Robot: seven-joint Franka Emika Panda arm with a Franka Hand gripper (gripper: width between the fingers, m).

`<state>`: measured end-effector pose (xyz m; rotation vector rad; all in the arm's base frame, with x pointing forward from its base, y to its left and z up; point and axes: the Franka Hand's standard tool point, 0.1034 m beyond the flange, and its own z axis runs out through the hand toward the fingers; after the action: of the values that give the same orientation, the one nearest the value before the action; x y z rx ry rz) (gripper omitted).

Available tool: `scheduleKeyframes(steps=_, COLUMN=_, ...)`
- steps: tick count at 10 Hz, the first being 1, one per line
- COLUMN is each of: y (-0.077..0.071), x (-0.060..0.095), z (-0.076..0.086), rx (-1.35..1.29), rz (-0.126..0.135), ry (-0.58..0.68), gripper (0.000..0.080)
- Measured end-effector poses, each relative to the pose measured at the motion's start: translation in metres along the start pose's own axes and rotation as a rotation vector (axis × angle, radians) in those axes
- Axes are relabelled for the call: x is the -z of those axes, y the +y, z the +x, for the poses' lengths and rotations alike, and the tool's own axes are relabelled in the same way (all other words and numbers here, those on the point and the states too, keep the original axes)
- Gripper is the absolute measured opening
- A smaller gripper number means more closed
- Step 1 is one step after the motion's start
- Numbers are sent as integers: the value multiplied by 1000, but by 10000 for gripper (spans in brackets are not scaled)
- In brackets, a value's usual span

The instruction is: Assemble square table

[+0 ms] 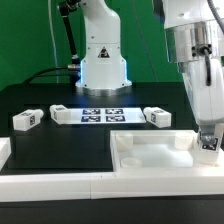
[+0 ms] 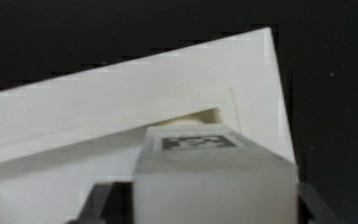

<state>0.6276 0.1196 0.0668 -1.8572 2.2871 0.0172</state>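
The white square tabletop [image 1: 150, 155] lies near the front of the table, towards the exterior view's right, rim up. My gripper [image 1: 207, 138] hangs over its right corner, shut on a short white leg [image 1: 208, 147]. In the wrist view the leg [image 2: 197, 150], tag facing the camera, sits between my dark fingers [image 2: 114, 200] at the inner corner of the tabletop [image 2: 140, 95]. I cannot tell whether the leg touches the top. Three more tagged legs lie on the black table: two at the left [image 1: 27, 119] [image 1: 60, 112] and one right of the middle [image 1: 157, 117].
The marker board [image 1: 98, 115] lies in front of the robot base [image 1: 103, 65]. A long white border bar [image 1: 60, 182] runs along the front edge, and another white piece [image 1: 4, 150] sits at the left edge.
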Motion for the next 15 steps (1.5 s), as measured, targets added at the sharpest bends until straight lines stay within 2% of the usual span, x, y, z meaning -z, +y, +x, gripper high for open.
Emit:
scheduleKeyframes(steps=1, y=0, x=0, z=0, rx=81, rz=-1, ry=4, gripper=392)
scheduleKeyframes(steps=2, y=-1, x=1, z=1, rx=242, rz=-3, ry=23, gripper=530)
scheduleKeyframes(steps=3, y=-4, x=3, z=1, rx=404, rz=9, ry=31, gripper=612)
scheduleKeyframes(steps=4, y=-5, x=3, z=0, rx=594, rz=11, ry=42, gripper=612)
scheduleKeyframes(steps=5, y=-4, x=4, z=-2, rx=653, rz=12, ry=42, gripper=642)
scheduleKeyframes(steps=8, y=-5, x=3, z=0, rx=873, rz=5, ry=47, gripper=649)
scheduleKeyframes(steps=10, y=-10, x=7, z=0, rx=1320, rz=-30, ry=77, gripper=649)
scheduleKeyframes(steps=11, y=-11, x=7, z=0, rx=1420, rz=-50, ry=76, gripper=649)
scheduleKeyframes(steps=12, y=-11, x=6, z=-1, rx=1386, rz=-46, ry=77, gripper=625)
scheduleKeyframes(steps=13, y=-11, x=6, z=0, rx=1386, rz=-47, ry=77, gripper=494)
scheduleKeyframes(steps=14, y=-11, x=6, z=0, rx=1375, rz=-46, ry=76, gripper=494)
scheduleKeyframes(steps=15, y=-10, x=6, z=1, rx=1299, rz=-45, ry=77, gripper=301)
